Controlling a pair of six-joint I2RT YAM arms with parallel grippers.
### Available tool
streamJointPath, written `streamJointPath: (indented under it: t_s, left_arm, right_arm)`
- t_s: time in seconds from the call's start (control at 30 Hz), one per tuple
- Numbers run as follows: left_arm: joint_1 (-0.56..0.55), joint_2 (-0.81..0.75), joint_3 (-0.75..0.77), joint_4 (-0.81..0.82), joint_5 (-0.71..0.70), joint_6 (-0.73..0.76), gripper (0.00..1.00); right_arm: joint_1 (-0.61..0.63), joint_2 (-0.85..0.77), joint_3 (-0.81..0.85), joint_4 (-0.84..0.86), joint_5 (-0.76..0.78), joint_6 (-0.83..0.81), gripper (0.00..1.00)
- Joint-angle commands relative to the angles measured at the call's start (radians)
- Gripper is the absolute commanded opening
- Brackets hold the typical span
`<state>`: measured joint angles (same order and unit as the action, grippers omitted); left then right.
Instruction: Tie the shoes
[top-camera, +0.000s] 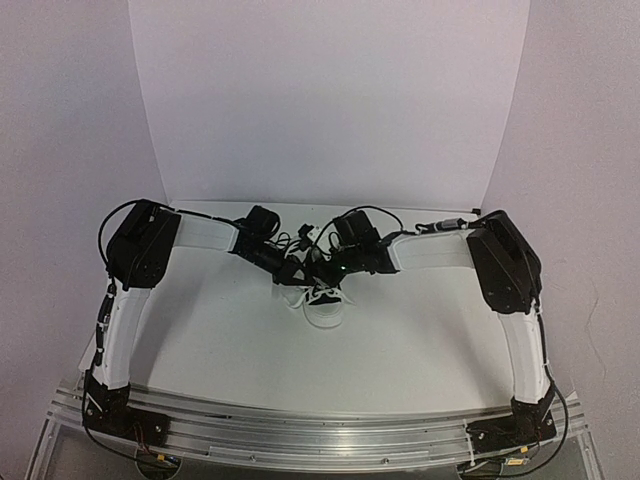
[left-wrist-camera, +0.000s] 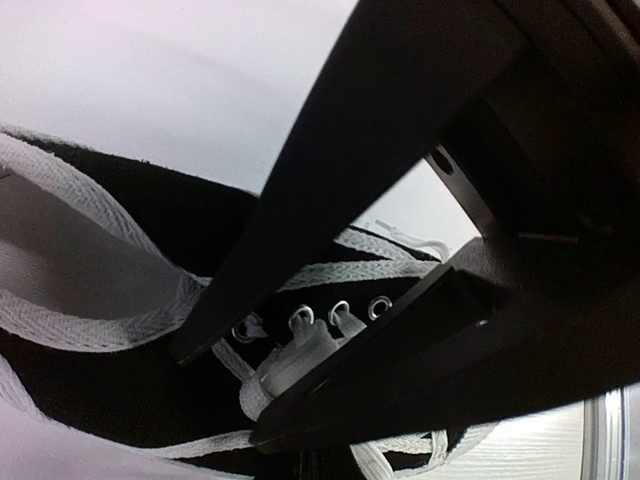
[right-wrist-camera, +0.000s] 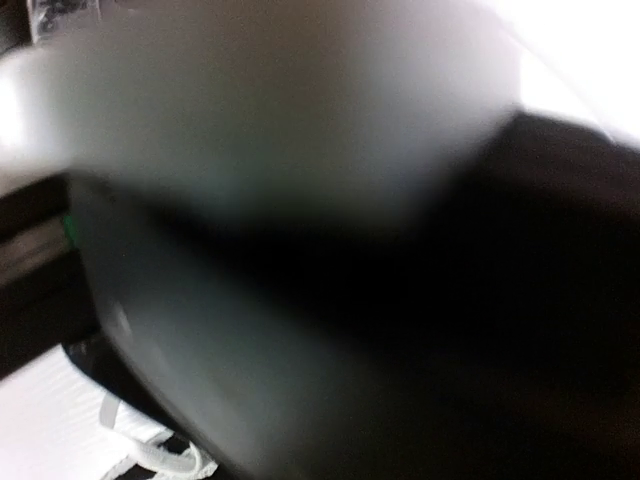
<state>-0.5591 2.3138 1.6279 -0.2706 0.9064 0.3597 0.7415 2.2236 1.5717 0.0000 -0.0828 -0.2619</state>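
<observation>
1. The small black canvas sneaker with a white rubber toe cap (top-camera: 322, 305) is sitting mid-way on the white table (top-camera: 420, 345).
2. The left gripper (left-wrist-camera: 228, 390) is hovering over the sneaker, its fingers shut, with a white lace fold (left-wrist-camera: 297, 352) between them.
3. The right gripper (top-camera: 332, 268) is hanging over the sneaker too; blur is hiding its jaws, so their state cannot be told.

No lettering, brand mark, label or number is legible in any of the three views, whether on the black sneaker (top-camera: 322, 305) or its white laces (left-wrist-camera: 90, 330).
</observation>
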Motion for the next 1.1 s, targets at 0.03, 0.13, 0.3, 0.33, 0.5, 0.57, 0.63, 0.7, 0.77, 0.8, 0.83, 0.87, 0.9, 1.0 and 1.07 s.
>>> streamJointPath:
  t_s: [0.03, 0.13, 0.3, 0.33, 0.5, 0.57, 0.63, 0.7, 0.77, 0.8, 0.83, 0.87, 0.9, 1.0, 1.07]
  left_arm:
    - [-0.011, -0.015, 0.030, 0.036, -0.003, 0.030, 0.00]
    - [-0.012, -0.018, 0.027, 0.046, -0.005, 0.025, 0.00]
    - [-0.012, -0.017, 0.027, 0.059, 0.003, 0.004, 0.00]
    - [-0.012, -0.017, 0.027, 0.058, 0.004, 0.005, 0.00]
    - [-0.012, -0.016, 0.024, 0.044, 0.001, 0.022, 0.00]
    - [-0.012, -0.017, 0.024, 0.041, 0.000, 0.024, 0.00]
    - [-0.012, -0.019, 0.025, 0.041, -0.003, 0.024, 0.00]
    - [-0.012, -0.021, 0.025, 0.038, -0.007, 0.025, 0.00]
    - [-0.013, -0.023, 0.028, 0.030, -0.012, 0.036, 0.00]
    - [-0.014, -0.024, 0.030, 0.021, -0.015, 0.045, 0.01]
    - [-0.015, -0.026, 0.033, 0.009, -0.019, 0.054, 0.04]
    - [-0.015, -0.028, 0.035, -0.004, -0.020, 0.065, 0.06]
    - [-0.015, -0.033, 0.040, -0.023, -0.021, 0.075, 0.10]
    - [-0.015, -0.054, 0.044, -0.063, -0.035, 0.133, 0.22]
    - [-0.014, -0.073, 0.039, -0.083, -0.047, 0.169, 0.26]
  right_arm:
    - [0.045, 0.072, -0.020, -0.172, 0.094, 0.003, 0.26]
    - [0.054, 0.048, -0.070, -0.173, 0.121, 0.011, 0.26]
    - [0.055, 0.047, -0.089, -0.173, 0.163, 0.065, 0.25]
    - [0.055, 0.054, -0.084, -0.173, 0.166, 0.076, 0.25]
    - [0.056, 0.092, -0.042, -0.190, 0.191, 0.102, 0.14]
    - [0.055, 0.097, -0.038, -0.201, 0.194, 0.103, 0.06]
    - [0.055, 0.091, -0.047, -0.204, 0.203, 0.106, 0.01]
    - [0.055, 0.077, -0.053, -0.204, 0.195, 0.112, 0.00]
    - [0.056, 0.058, -0.047, -0.203, 0.172, 0.130, 0.00]
    - [0.055, 0.049, -0.039, -0.203, 0.160, 0.145, 0.00]
    - [0.054, 0.040, -0.026, -0.202, 0.148, 0.162, 0.00]
    - [0.053, 0.031, -0.009, -0.198, 0.136, 0.179, 0.00]
    - [0.050, 0.024, 0.005, -0.189, 0.121, 0.204, 0.00]
    - [0.029, -0.015, 0.000, -0.118, 0.081, 0.311, 0.00]
    - [0.012, -0.043, -0.022, -0.060, 0.051, 0.380, 0.00]
